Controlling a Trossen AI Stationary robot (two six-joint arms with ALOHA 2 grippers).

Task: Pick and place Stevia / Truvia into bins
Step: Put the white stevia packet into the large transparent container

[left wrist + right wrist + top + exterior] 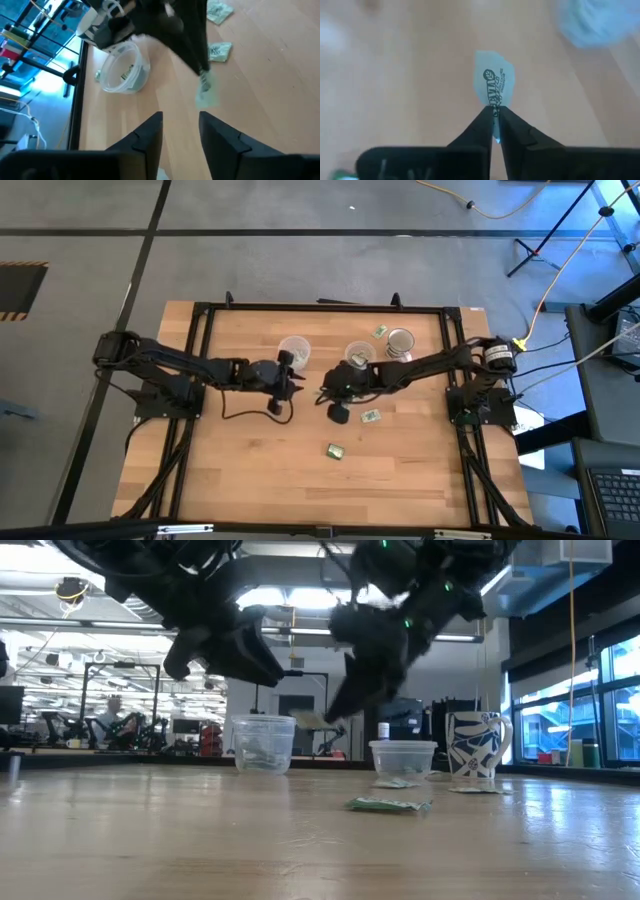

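Note:
My right gripper is shut on a green-and-white Stevia sachet and hangs above the table's middle, between the two clear cups. My left gripper is open and touches nothing; it hovers beside the left cup, facing the right gripper's sachet. The second cup holds sachets. Loose sachets lie flat on the wood. In the low view the held sachet hangs well above the tabletop. My right gripper pinches the sachet by one short edge between its two fingertips. The rest of the sachet sticks out beyond the fingers. It is lifted clear of the table.
A blue-and-white patterned mug stands right of the cups near the far edge. A black frame runs around the wooden table. The near half of the table carries one sachet. A cable lies below the left arm.

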